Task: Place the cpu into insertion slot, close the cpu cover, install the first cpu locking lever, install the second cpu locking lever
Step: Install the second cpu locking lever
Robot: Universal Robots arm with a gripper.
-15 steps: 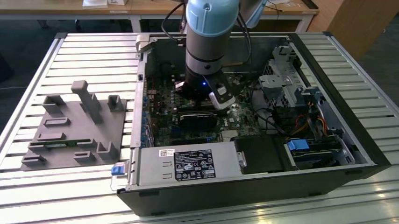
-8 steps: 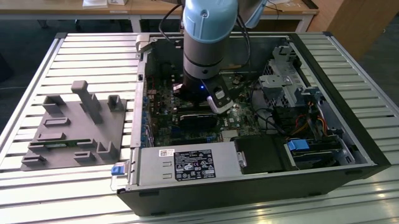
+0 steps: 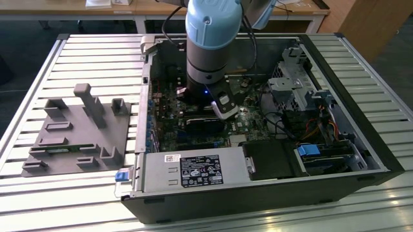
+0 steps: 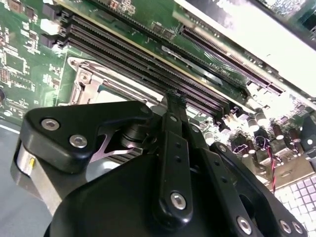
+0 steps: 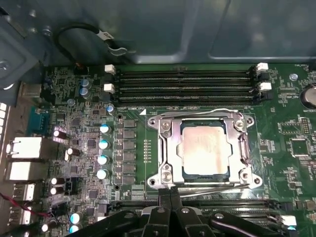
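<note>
In the first wrist view the cpu (image 5: 204, 148) lies flat in the insertion slot (image 5: 205, 176), its pale metal face showing through the cut-out of the silver cpu cover (image 5: 168, 143), which is folded down over it. One thin wire lever (image 5: 197, 112) runs along the socket's far edge and another (image 5: 217, 186) along the near edge. My gripper (image 5: 171, 191) is shut, with its black fingertips pressed together right at the near lever; nothing shows between them. In the second wrist view the gripper (image 4: 174, 98) hangs just above the socket frame (image 4: 91, 81). In the exterior view the gripper (image 3: 217, 112) reaches down into the open computer case.
Black memory slots (image 5: 187, 84) run beside the socket, with capacitors (image 5: 103, 143) on the other side. A grey power supply box (image 3: 193, 171) and drive cages (image 3: 303, 92) crowd the case. A grey fixture plate (image 3: 77, 130) lies on the slatted table at the exterior view's left.
</note>
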